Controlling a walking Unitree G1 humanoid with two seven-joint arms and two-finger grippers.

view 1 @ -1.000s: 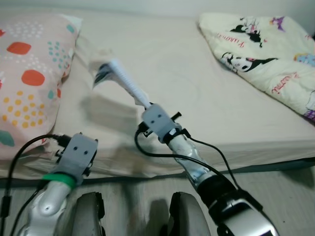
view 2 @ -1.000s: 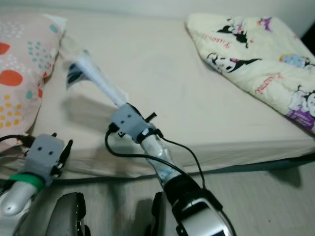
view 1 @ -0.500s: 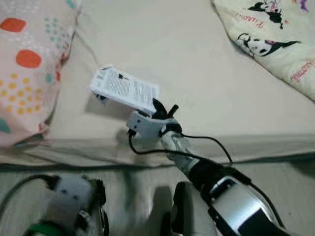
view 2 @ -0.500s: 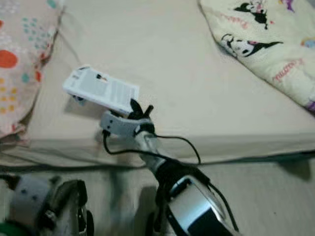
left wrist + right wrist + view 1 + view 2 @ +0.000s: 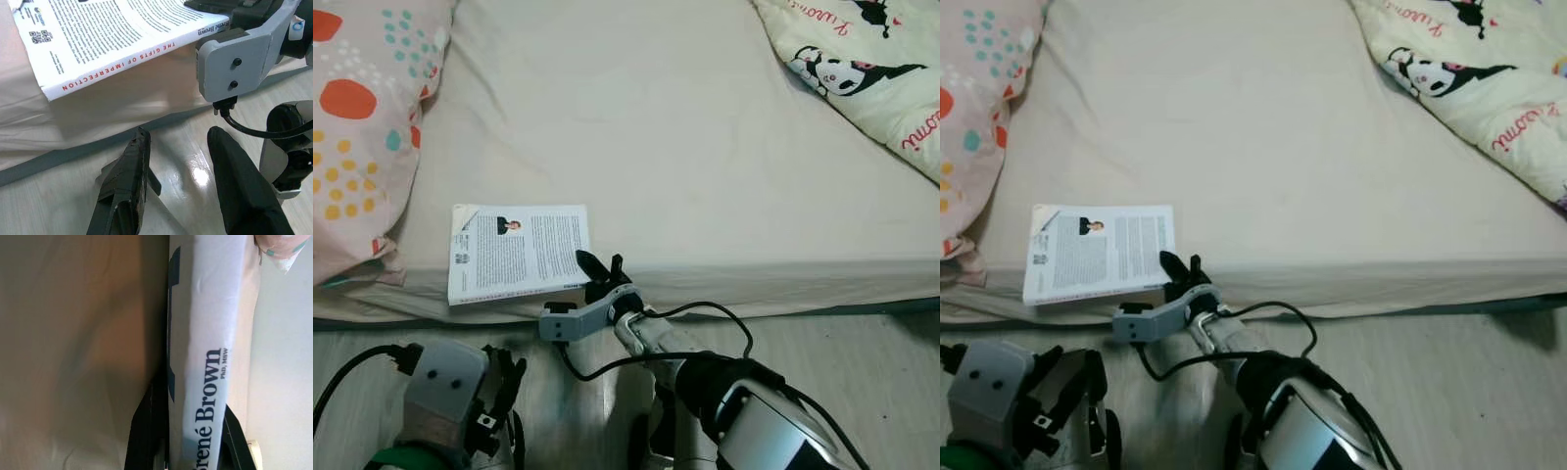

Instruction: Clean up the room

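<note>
Fingers of the right gripper (image 5: 597, 271) pinch the book (image 5: 519, 252) lying at the bed (image 5: 705, 147) edge, seven o'clock; released overhanging, it could slide off; left gripper (image 5: 178, 186) spread.

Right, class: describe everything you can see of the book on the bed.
The book is a white paperback lying flat, back cover up, at the front edge of the bed beside the pillow. The cover shows black text and a small portrait; the spine has red lettering. The right gripper has a finger on each side of its corner nearest the robot.
</note>
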